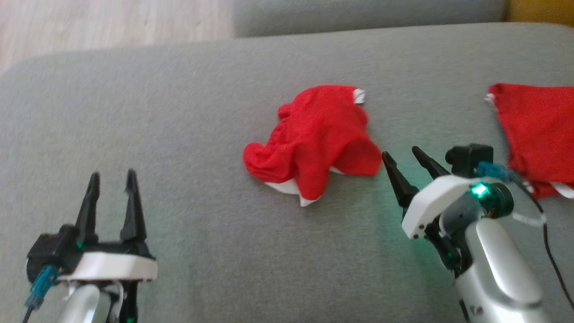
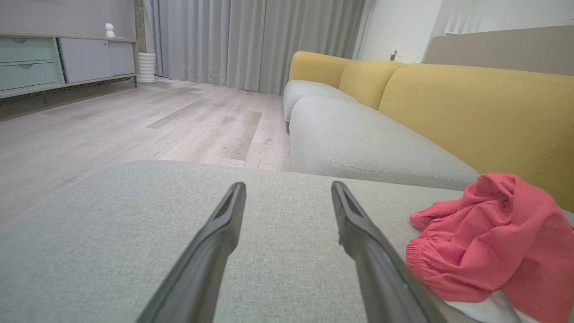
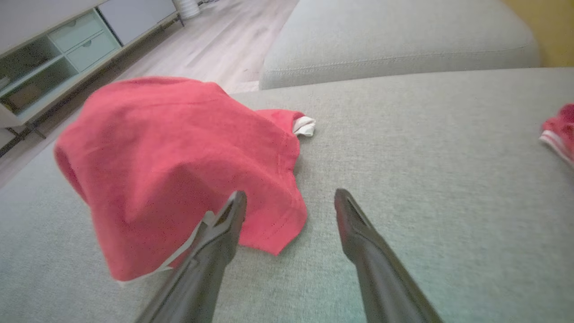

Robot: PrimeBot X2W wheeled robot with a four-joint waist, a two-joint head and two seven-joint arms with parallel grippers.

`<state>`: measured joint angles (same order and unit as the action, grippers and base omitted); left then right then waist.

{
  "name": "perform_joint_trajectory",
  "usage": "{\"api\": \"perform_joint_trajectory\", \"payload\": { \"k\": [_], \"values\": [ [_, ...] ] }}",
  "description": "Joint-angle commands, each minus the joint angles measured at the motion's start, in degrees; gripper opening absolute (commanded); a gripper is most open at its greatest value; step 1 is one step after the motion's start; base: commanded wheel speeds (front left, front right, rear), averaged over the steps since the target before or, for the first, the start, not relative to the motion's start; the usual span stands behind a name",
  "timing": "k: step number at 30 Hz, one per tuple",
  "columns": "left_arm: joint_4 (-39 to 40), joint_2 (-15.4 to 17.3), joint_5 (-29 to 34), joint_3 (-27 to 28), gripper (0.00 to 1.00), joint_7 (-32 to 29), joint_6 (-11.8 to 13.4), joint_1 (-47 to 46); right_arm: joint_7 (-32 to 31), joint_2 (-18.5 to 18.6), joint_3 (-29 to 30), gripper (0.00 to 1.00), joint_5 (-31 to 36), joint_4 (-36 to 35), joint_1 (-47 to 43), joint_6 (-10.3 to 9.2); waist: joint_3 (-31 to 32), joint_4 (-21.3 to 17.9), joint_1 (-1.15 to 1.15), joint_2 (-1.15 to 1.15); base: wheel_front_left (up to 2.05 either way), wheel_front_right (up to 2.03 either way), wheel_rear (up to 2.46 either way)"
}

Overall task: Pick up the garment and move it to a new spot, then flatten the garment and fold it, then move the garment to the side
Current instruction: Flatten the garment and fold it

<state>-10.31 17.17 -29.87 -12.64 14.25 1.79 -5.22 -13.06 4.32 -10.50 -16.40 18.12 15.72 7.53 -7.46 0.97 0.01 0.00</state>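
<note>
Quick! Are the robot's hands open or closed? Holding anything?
Left hand: open, holding nothing.
Right hand: open, holding nothing, close beside the crumpled garment.

1. We are holding our left gripper (image 1: 112, 176) low at our left, fingers standing apart and pointing straight ahead.
2. We are holding our right gripper (image 1: 402, 152) further forward, fingers spread and tilting leftward, silver forearm (image 1: 493, 255) angling in behind.

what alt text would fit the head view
A crumpled red garment lies mid-cushion on a grey sofa; the open right hand points at its edge, the open left hand sits lower left. A second red garment lies far right.
</note>
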Motion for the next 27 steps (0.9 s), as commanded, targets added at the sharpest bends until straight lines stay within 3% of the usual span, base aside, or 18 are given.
{"api": "perform_joint_trajectory", "payload": {
  "k": [1,6,12,14,19,27],
  "values": [
    [1.8,0.9,0.5,1.9,1.0,0.3,-0.3,-2.9,-0.5,-0.8,-0.8,1.0,0.3,-0.5,2.1,-0.04,-2.5,2.5,-0.01,0.0,0.0,0.0,0.0],
    [1.4,-0.2,1.2,0.8,1.0,0.5,-0.9,-5.6,-2.6,-1.2,0.8,1.0,1.3,7.6,7.9,-0.04,-6.1,5.3,-0.01,0.0,0.0,0.0,0.0],
    [-0.1,-1.0,1.2,1.1,1.0,0.6,-1.6,-6.6,-2.3,-1.4,-2.5,1.0,0.0,14.7,11.9,-0.04,-7.1,6.4,-0.01,0.0,0.0,0.0,0.0],
    [-0.7,-1.1,1.3,1.4,1.0,0.7,-1.7,-6.4,-1.7,-1.4,-3.7,0.0,-1.3,15.7,12.4,-0.04,-6.5,6.3,-0.01,0.0,0.0,0.0,0.0],
    [-1.5,-1.5,1.8,2.0,1.0,0.7,-1.7,-5.7,1.4,-1.3,-6.0,0.0,-5.0,12.6,13.0,-0.04,-3.9,5.8,-0.01,0.0,0.0,0.0,0.0],
    [-1.8,-2.9,2.6,2.3,1.0,0.7,-2.3,-4.1,-3.9,0.4,-9.8,0.0,-10.5,-6.4,15.4,-0.04,0.6,6.1,-0.01,0.0,0.0,0.0,0.0]
  ]
}}
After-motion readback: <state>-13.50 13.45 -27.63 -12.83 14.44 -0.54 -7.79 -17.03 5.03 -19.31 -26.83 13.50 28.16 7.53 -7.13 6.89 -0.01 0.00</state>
